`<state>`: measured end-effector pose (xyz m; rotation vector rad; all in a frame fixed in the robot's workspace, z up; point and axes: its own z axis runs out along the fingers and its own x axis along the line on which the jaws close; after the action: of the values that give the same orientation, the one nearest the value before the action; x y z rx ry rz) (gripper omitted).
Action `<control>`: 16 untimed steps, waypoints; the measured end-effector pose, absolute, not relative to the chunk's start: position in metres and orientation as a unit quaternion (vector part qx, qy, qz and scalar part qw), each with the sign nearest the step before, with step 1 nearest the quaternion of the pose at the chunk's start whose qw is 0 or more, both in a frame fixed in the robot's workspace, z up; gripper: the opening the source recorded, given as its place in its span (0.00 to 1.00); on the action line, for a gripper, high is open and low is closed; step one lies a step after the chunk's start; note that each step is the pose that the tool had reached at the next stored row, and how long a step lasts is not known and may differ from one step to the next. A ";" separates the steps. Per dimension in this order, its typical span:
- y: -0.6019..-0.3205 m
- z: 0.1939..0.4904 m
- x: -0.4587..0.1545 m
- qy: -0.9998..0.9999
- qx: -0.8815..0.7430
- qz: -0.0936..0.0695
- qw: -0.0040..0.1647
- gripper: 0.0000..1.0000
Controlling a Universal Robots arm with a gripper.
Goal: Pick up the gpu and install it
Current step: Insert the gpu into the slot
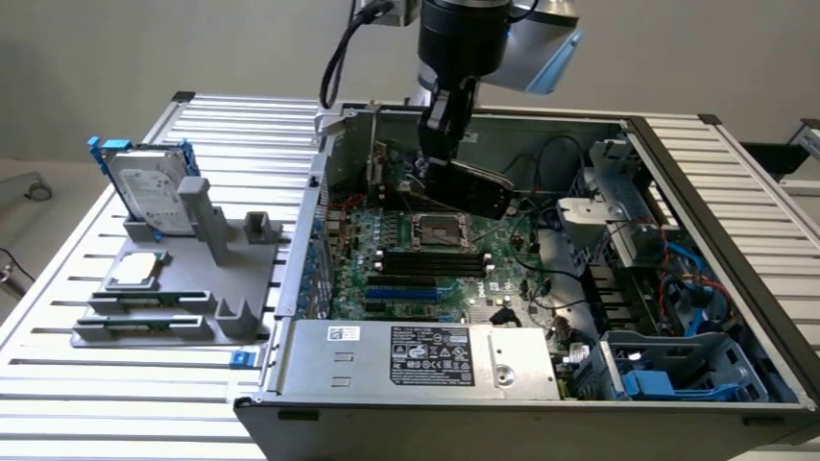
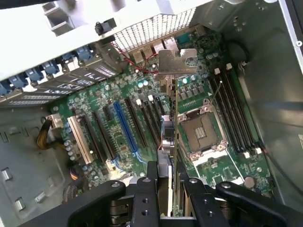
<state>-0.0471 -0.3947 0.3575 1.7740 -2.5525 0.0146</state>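
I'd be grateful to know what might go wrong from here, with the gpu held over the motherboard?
1. The gripper holds the gpu above the motherboard. A slight tilt could land it beside a slot or on the open CPU socket.
2. Its silver bracket sits near red wires at the case's rear wall, where it might snag.

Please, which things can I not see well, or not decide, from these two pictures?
1. Exterior view: the gpu hides the board under it, so whether they touch is unclear.
2. Wrist view: the gpu is edge-on between the jaws of the gripper, so its faces are hidden.
3. Exterior view: the power supply label is too small to read.
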 end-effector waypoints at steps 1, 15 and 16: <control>-0.395 0.357 -0.047 -0.816 0.578 0.005 0.016 0.26; -0.395 0.351 -0.047 -0.736 0.677 0.008 0.014 0.26; -0.395 0.350 -0.047 -0.730 0.684 0.008 0.014 0.26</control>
<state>-0.0471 -0.3947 0.3504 2.1288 -2.2720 0.0257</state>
